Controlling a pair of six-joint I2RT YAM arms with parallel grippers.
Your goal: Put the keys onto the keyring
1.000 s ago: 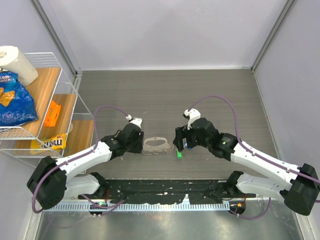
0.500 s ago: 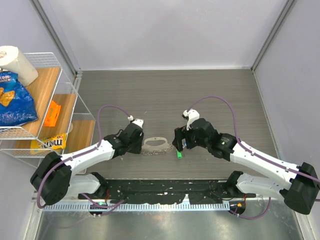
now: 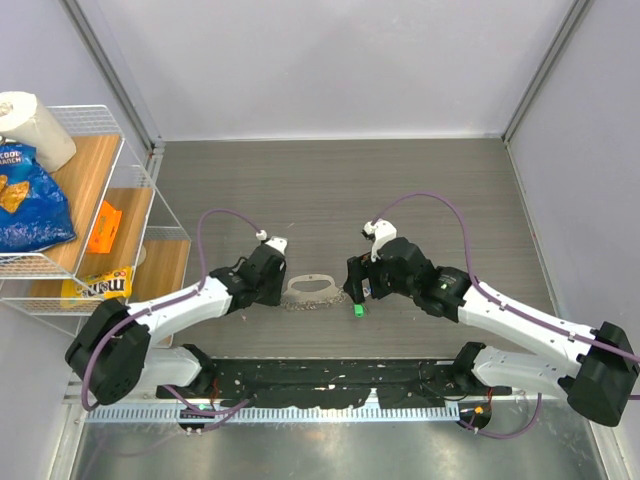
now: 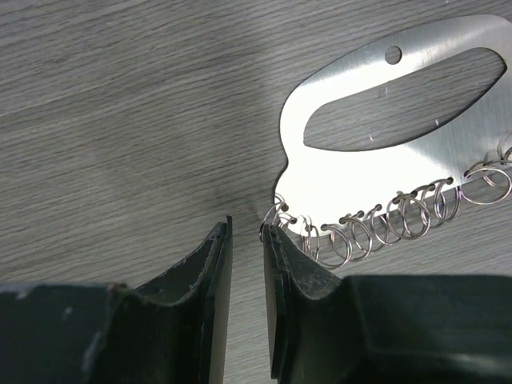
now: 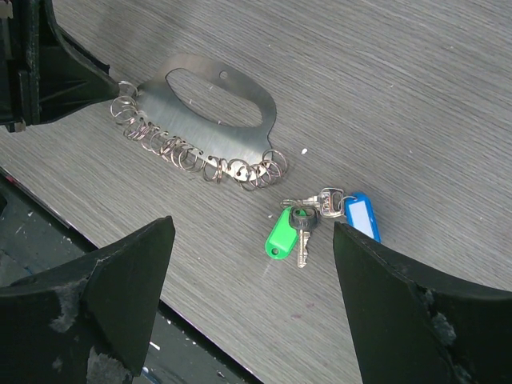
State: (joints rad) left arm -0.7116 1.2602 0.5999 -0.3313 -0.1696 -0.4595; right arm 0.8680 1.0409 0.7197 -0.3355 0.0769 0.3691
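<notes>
Overhead, woodgrain table [image 3: 330, 180], pale walls [image 3: 330, 60], left claw [image 4: 246, 230] seemingly barely apart, right claw [image 5: 252, 226] wide

Bright, even overhead light casts soft shadows, with mild glare on the keyring plate [image 4: 384, 172] and slightly blurred fingers [image 4: 184, 320].

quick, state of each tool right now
left tool: barely open, empty, at the keyring plate's corner
right tool: wide open, empty, above the keys

The keyring [image 3: 311, 290] lay on the counter [image 3: 330, 190], with the left tool [image 4: 246, 232] at its left end. The keys [image 5: 320, 218] lay just right of it, below the right tool [image 5: 252, 230]. A wire shelf [image 3: 135, 185] stood left of the counter.
</notes>
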